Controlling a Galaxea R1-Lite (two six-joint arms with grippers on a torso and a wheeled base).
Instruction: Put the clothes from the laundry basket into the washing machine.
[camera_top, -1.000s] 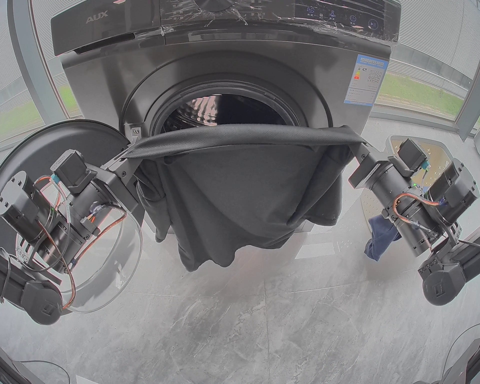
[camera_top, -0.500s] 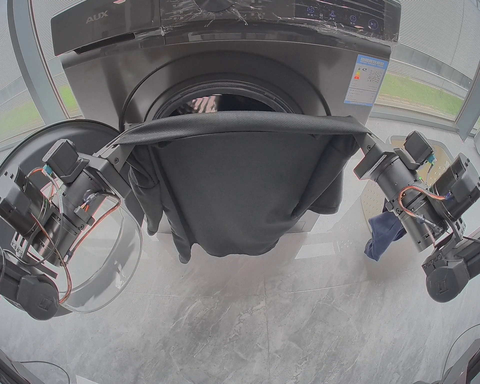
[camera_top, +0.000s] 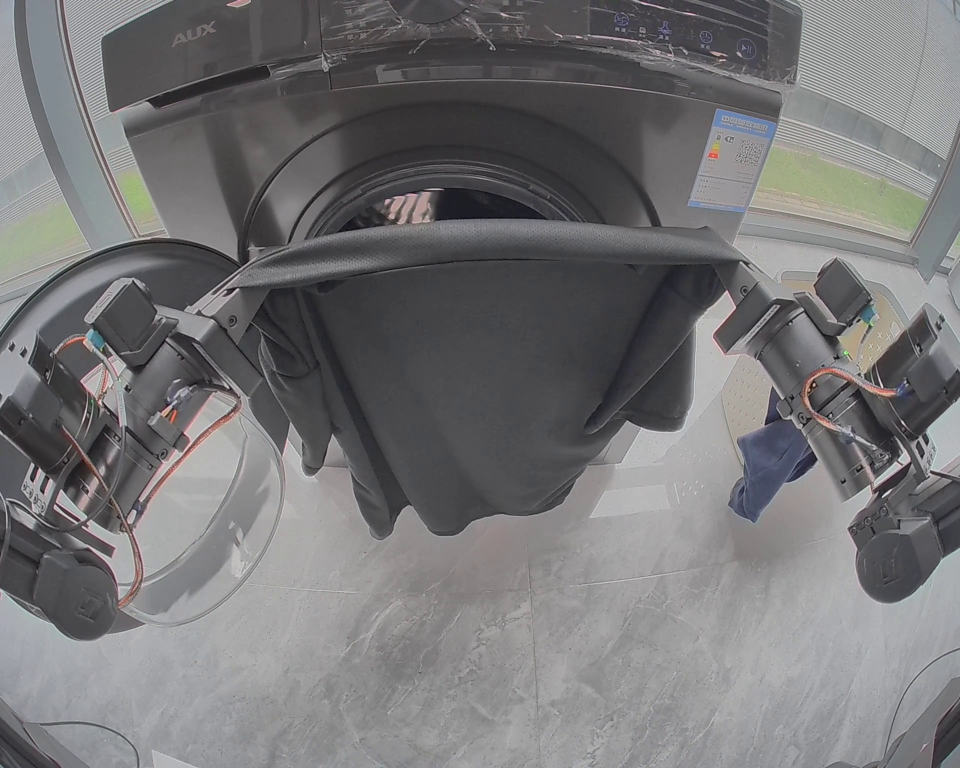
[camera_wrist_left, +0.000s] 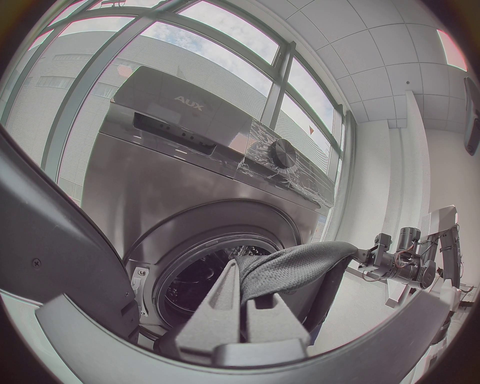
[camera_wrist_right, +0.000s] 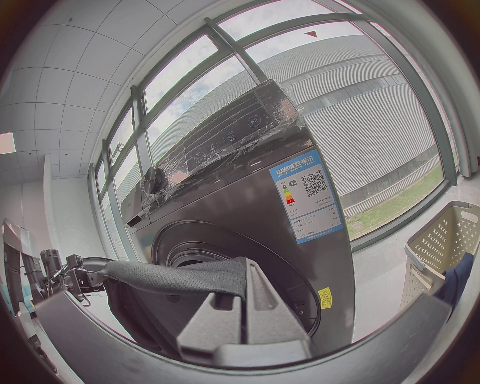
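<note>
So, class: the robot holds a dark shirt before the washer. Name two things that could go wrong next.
The shirt, stretched between the left hand and right hand, appears wider than the drum opening, so it may snag on the rim. Its hem hangs below the opening and could end up draped outside.

Logo: pale letters on washing machine (camera_top: 200, 160), drawer front, top left (camera_top: 193, 35).
Icons: white touch signs (camera_top: 705, 38) on dark panel, top right, under plastic wrap; incl. a play/pause sign.
Energy label: blue-edged sticker (camera_top: 731, 160), right of door opening; QR code, coloured arrow bars; small print too fine to read.
Yellow sticker: small (camera_wrist_right: 325, 298), low on front, right side; print unreadable.
</note>
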